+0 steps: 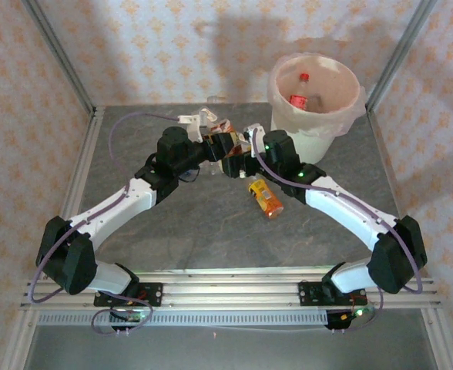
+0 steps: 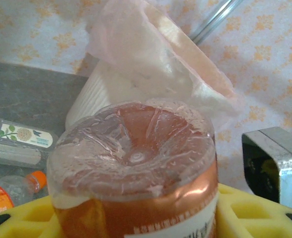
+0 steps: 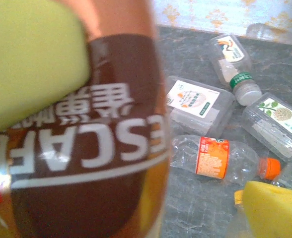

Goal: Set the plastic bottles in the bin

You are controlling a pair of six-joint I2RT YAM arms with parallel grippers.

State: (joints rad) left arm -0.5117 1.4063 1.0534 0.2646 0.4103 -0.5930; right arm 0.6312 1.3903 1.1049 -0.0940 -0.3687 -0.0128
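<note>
The brown-labelled bottle [image 3: 111, 148] is off the table [image 1: 172, 231], held in mid-air between the two arms, near the bin [image 1: 323, 137] but not yet over its rim. The left gripper [image 1: 213, 148] is clamped on it near its base. The right gripper [image 1: 240, 160] sits around it with jaws apart, one pad against the label and the other clear of it. One red-capped bottle [image 1: 299, 96] lies in the bin. An orange bottle [image 1: 265, 197] lies on the table beside the right arm, and a green-capped bottle [image 3: 234, 67] and flat clear packs [image 3: 200, 101] wait farther off. By that count, the job looks barely begun.
</note>
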